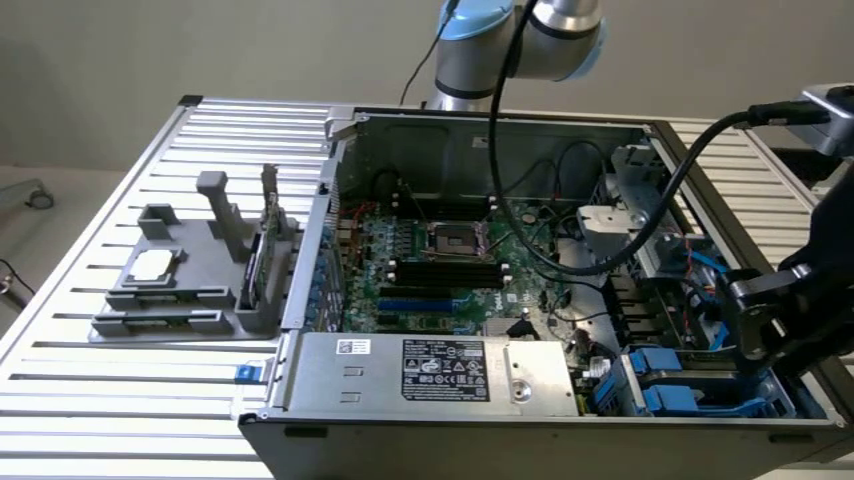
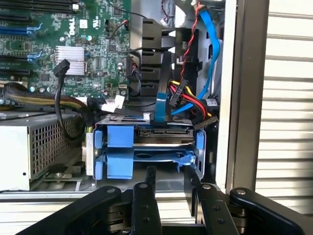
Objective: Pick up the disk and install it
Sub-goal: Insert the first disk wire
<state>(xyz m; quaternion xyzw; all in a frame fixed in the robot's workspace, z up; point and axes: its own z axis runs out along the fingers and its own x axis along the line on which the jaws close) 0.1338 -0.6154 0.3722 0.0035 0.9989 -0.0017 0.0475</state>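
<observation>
Hovering at the drive bay, pincer half-spread and empty

The gripper (image 2: pixel 170 182) holds its fingers partly apart with nothing between them, just short of the disk (image 2: pixel 120 164). The disk's blue carrier sits in the lower slot of the drive bay (image 2: pixel 89 147), at a corner of the open computer case (image 1: pixel 400 440). Above it lies a second blue-framed drive (image 2: pixel 164 132) with cables plugged in.

1. Exterior view: the light is soft and even. The slatted desk (image 1: pixel 80 400) reads pale and bright, with only faint shadows.
2. The walls of the computer case (image 1: pixel 467 450) shade its interior, so the motherboard (image 1: pixel 400 250) sits dimmer.
3. Wrist view: the desk slats beside the case glare almost white.
4. The tool (image 2: pixel 169 169) is near-black and underexposed against the lit interior.
</observation>
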